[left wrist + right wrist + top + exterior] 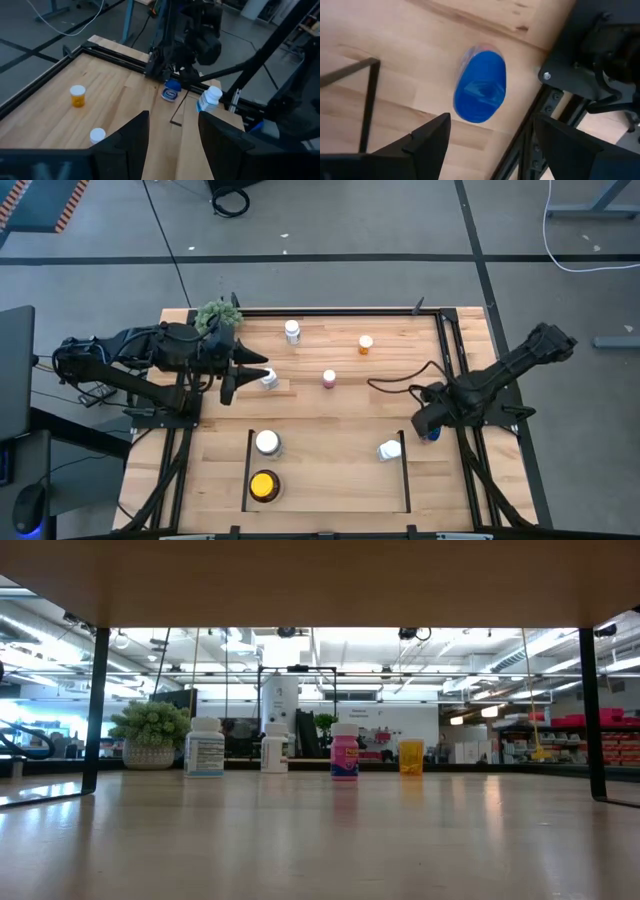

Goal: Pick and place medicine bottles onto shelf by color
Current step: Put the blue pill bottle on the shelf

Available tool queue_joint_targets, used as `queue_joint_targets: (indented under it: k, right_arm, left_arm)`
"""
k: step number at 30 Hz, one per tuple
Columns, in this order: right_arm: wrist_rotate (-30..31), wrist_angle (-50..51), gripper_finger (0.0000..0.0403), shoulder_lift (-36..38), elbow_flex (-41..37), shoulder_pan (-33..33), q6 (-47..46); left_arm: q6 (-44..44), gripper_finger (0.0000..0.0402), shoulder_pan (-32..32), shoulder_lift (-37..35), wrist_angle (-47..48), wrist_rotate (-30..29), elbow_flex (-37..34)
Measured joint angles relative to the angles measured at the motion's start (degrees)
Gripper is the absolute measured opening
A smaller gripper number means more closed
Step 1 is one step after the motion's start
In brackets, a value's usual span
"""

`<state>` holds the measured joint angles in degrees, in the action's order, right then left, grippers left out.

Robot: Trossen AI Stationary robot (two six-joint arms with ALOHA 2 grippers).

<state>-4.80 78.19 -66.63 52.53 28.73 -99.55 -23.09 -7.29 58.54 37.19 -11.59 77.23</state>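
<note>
My right gripper (490, 120) hangs open, fingers pointing down, over a blue-capped bottle (480, 92) that stands on the wood beside the table's right black rail (520, 145). The high view shows only a sliver of that bottle (433, 436) under the gripper (428, 430). My left gripper (174, 120) is open with nothing between its fingers. It sits high at the table's left (245, 372), above a white bottle (270, 378). The shelf (406, 480) holds a white-capped bottle (267, 443), a yellow-capped one (264, 485) and a white one (390, 450) by its right rail.
A white bottle (292, 331), an orange bottle (366, 345) and a pink bottle (329, 378) stand on the far half of the table. A green plant ball (218, 314) sits at the far left corner. A black cable (395, 385) trails across the wood toward my right arm.
</note>
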Motion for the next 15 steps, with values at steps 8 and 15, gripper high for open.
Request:
queue_joint_targets:
  k: [8,15]
  right_arm:
    - [0.0,-5.6,0.0294,0.0,-5.3,2.8,-6.8]
    - [1.3,-10.3,0.0294,0.0,-8.5,2.8,-9.8]
  left_arm:
    - [-0.9,0.0174,0.0,0.0,0.0,-3.0,0.0]
    - [-2.6,0.0174,0.0,0.0,0.1,-3.4,0.0]
